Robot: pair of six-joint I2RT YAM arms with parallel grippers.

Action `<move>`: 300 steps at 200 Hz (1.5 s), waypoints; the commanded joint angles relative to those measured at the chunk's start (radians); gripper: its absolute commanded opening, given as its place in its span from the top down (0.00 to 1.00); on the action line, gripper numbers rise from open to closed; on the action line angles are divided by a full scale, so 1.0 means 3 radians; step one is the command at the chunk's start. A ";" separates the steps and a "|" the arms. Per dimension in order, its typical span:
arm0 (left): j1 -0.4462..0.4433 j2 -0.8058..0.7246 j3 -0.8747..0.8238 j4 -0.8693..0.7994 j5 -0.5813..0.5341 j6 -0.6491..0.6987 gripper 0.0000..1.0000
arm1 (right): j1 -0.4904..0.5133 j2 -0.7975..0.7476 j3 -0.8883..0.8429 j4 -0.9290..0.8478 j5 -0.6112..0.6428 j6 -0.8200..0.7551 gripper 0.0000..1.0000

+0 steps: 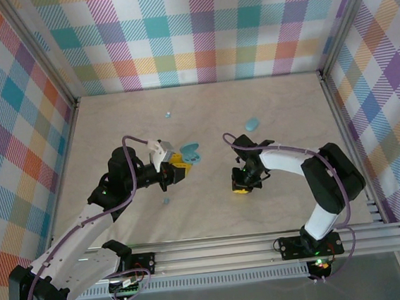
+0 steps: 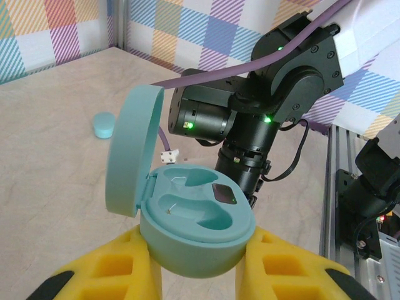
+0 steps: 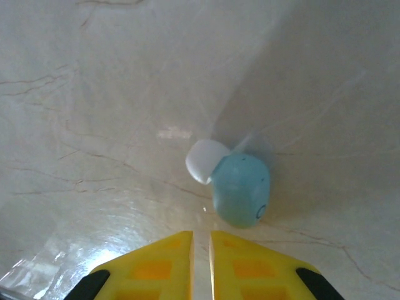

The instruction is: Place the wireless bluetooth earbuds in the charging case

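Holding open charging case (image 2: 194, 212), lid (image 2: 134, 150) raised: left hand (image 2: 197, 236), yellow fingers (image 2: 106, 269) clamped on either side of the base, both sockets facing up. Right hand (image 3: 201, 236): fingers drawn almost together, thin slit between, tips low over surface (image 3: 94, 94). One earbud (image 3: 240, 187), pale blue with white tip, lying just ahead of right fingertips, apart from them. Second case (image 1: 253, 124), closed, farther beyond right hand.

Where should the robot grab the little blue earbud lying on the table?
Probably the earbud by its rounded blue body, not the white tip. Come straight down with the right gripper across the body's narrower width: it lies flat on the table, so only its top and sides are free.
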 commanded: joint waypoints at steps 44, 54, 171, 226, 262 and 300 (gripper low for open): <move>0.0001 0.0010 0.0027 0.0013 0.0024 0.0074 0.87 | -0.0184 0.0097 0.0103 -0.0102 0.0261 -0.0198 0.84; 0.0001 0.0005 0.0021 0.0009 0.0025 0.0073 0.87 | -0.0209 0.0103 0.0117 -0.0118 0.0285 -0.0221 0.84; 0.0001 -0.0020 0.0006 -0.0036 -0.0010 0.0102 0.87 | -0.0361 0.0335 0.0508 -0.0312 0.0615 -0.0654 0.84; 0.0001 -0.0034 0.0013 -0.0072 -0.0033 0.0129 0.87 | -0.0361 0.0191 0.0747 -0.0673 0.0866 -0.1025 0.84; 0.0001 -0.0031 0.0011 -0.0069 -0.0032 0.0126 0.87 | -0.0328 -0.0091 0.0739 -0.0808 0.0845 -0.1047 0.83; 0.0001 -0.0015 0.0001 -0.0039 -0.0041 0.0120 0.87 | -0.0017 -0.0098 0.0796 -0.0874 0.1022 -0.0784 0.73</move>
